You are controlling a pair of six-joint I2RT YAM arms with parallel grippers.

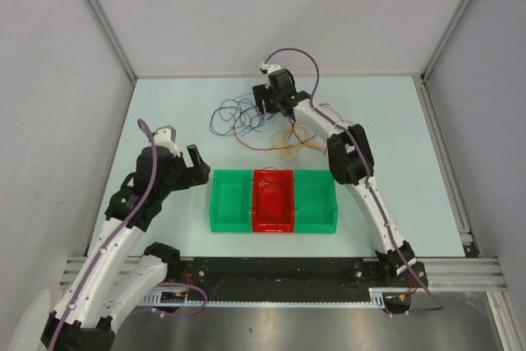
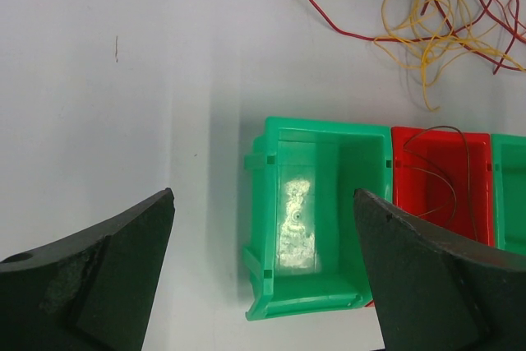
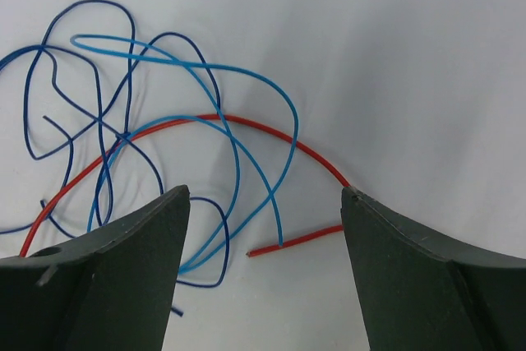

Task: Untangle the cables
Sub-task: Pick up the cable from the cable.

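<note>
1. We saw the cables lying in a loose tangle on the far half of the table, beyond a row of three bins and apart from them.
2. The right claw hung over the far left part of that tangle. Its jaws stood wide and gripped nothing.
3. From its wrist camera, a red cable arched across the gap between the two fingers and ran up to the tip of one of them. We could not tell whether it touched that tip. A short loose red end lay on the table between the fingers.
4. A light blue cable crossed the red arch in wide loops. A dark blue cable coiled off to one side, and the two blues overlapped each other.
5. A yellow cable bunched on the side of the heap nearest the bins, with more red loops crossing it.
6. The left claw hovered just left of the bins, well apart from the tangle. Its jaws were wide and empty.
7. Its wrist camera looked down on a green bin. A red bin stood against it, and a thin dark wire looped inside the red one.
8. A second green bin stood against the other side of the red bin.
</note>
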